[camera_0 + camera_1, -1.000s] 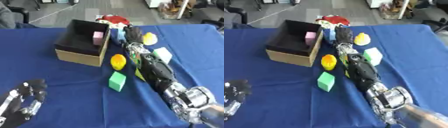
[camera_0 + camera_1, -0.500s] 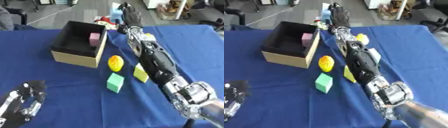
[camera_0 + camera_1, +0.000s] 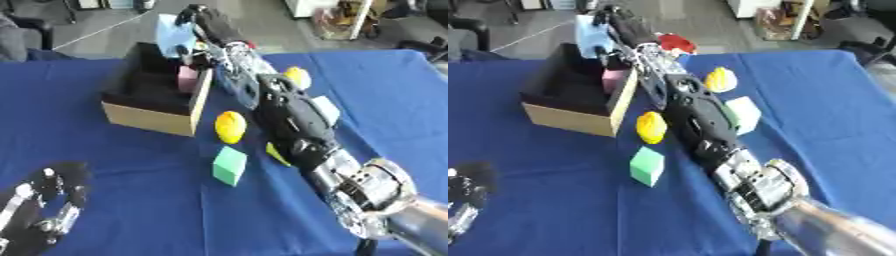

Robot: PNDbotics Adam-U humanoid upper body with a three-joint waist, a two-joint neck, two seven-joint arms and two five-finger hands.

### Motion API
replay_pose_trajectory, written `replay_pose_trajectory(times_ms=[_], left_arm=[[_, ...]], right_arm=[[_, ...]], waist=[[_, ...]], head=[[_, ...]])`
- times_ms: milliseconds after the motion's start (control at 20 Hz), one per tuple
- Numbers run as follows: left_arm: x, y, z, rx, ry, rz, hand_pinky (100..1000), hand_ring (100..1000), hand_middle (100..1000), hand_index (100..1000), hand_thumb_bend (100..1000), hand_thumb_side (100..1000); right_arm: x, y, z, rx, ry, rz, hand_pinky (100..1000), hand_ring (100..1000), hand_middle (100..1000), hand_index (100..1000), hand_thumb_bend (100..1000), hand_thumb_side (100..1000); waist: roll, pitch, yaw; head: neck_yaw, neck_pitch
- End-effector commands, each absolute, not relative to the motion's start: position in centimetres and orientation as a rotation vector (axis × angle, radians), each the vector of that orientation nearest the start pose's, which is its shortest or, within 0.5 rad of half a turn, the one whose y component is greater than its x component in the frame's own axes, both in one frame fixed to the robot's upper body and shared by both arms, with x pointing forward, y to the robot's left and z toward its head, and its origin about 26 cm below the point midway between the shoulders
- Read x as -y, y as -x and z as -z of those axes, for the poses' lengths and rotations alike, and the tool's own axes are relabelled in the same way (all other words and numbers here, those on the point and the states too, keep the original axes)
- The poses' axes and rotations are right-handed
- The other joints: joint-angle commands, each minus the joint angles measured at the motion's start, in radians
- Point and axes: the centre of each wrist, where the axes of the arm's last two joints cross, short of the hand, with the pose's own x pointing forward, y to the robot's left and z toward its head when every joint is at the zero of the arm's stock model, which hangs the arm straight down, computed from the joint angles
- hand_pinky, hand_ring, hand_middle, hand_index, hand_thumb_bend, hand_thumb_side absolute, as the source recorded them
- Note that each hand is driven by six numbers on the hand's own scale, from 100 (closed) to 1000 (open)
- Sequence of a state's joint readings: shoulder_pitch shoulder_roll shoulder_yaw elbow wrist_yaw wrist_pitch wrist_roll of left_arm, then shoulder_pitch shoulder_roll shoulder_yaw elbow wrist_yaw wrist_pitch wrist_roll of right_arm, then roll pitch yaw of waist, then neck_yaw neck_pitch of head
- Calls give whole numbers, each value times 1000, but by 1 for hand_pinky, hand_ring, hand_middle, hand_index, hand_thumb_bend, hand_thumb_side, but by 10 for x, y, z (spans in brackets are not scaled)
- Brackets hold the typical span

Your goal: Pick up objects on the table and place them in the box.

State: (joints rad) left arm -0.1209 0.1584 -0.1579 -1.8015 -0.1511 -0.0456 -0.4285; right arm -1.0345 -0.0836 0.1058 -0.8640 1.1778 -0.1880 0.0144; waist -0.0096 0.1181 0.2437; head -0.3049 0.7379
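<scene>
A pale blue flat block [image 3: 171, 33] is held aloft by the right hand [image 3: 203, 22], fingers curled round it, above the far edge of the open brown cardboard box [image 3: 149, 116]. It appears light and rigid; its side edges are best gripped.

Your right arm [image 3: 289, 115] covers most of the yellow-green block [image 3: 276, 153] near the counter's [image 3: 553, 210] middle; only one corner shows. The arm also hides part of the pale green block [image 3: 744, 113] and, in the left eye view, most of the red thing [image 3: 675, 42] at the counter's far edge. The right robot hand [image 3: 612, 25] is slightly blurred, but its hold on the light blue thing [image 3: 588, 35] can be read. The box's [image 3: 149, 117] near wall conceals part of its floor. The left robot hand [image 3: 39, 210] is cut off at the lower left corner.
</scene>
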Motion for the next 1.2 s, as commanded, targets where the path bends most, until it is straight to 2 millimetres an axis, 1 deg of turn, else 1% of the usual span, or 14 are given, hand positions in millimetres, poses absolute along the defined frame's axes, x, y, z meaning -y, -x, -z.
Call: replay_pose_trajectory(times_ms=[50, 100, 150, 200, 300, 350, 450, 550, 650, 700, 850, 950, 1100, 1200], left_arm=[[-215, -294, -91, 1854, 197, 821, 730, 624, 655, 813, 173, 425], [-215, -294, -91, 1853, 196, 820, 730, 623, 655, 813, 174, 425], [-215, -294, -91, 1853, 195, 819, 730, 623, 655, 813, 174, 425], [-216, -294, -91, 1852, 194, 819, 730, 623, 655, 814, 174, 426], [-216, -294, -90, 1850, 194, 819, 730, 623, 655, 814, 173, 427], [-215, -294, -90, 1850, 195, 819, 730, 623, 655, 814, 173, 427], [-216, -294, -91, 1851, 193, 818, 730, 623, 655, 814, 174, 426], [-217, -294, -90, 1849, 188, 816, 730, 623, 655, 814, 174, 427], [-218, -294, -90, 1846, 181, 813, 731, 623, 655, 814, 174, 427], [-219, -294, -89, 1845, 178, 812, 731, 623, 655, 814, 174, 427], [-221, -293, -89, 1840, 166, 809, 731, 622, 655, 814, 174, 428], [-224, -293, -87, 1834, 156, 807, 731, 622, 656, 814, 174, 429], [-225, -292, -86, 1829, 147, 806, 731, 622, 656, 814, 173, 430], [-226, -292, -86, 1829, 145, 806, 731, 622, 656, 814, 172, 429]], right_arm=[[107, -478, -190, 1828, 1022, -1619, 722, 715, 609, 748, 429, 147], [105, -477, -190, 1804, 1070, -1674, 758, 773, 750, 837, 446, 233], [105, -477, -192, 1780, 1138, -1724, 764, 784, 774, 852, 449, 246], [105, -476, -194, 1762, 1202, -1756, 782, 810, 834, 900, 454, 268], [108, -476, -197, 1743, 1318, -1789, 802, 839, 901, 935, 458, 286], [110, -477, -199, 1735, 1358, -1796, 806, 843, 910, 939, 460, 290], [116, -478, -203, 1730, 1395, -1782, 811, 841, 916, 946, 454, 260], [127, -480, -209, 1739, 1403, -1720, 812, 829, 907, 950, 448, 219], [145, -484, -219, 1744, 1384, -1600, 812, 806, 887, 960, 442, 164], [155, -485, -223, 1742, 1364, -1534, 810, 789, 871, 966, 394, 148], [197, -490, -237, 1707, 1287, -1296, 812, 774, 860, 976, 269, 160], [227, -490, -244, 1668, 1248, -1186, 817, 778, 868, 980, 231, 164], [267, -488, -244, 1578, 1226, -1070, 818, 778, 871, 985, 171, 209], [289, -489, -233, 1490, 1215, -990, 815, 774, 871, 988, 137, 254]], waist=[[10, -2, 3], [9, -2, 3], [8, -2, 3], [8, -2, 3], [5, -2, 0], [4, -2, -1], [2, -2, -4], [0, -2, -8], [-2, -2, -14], [-3, -3, -17], [-10, -6, -30], [-16, -10, -41], [-21, -13, -55], [-21, -14, -60]], head=[[-7, -13], [-7, -14], [-7, -15], [-7, -15], [-6, -16], [-6, -16], [-8, -18], [-9, -19], [-7, -17], [-6, -17], [2, -15], [11, -13], [24, -11], [30, -10]])
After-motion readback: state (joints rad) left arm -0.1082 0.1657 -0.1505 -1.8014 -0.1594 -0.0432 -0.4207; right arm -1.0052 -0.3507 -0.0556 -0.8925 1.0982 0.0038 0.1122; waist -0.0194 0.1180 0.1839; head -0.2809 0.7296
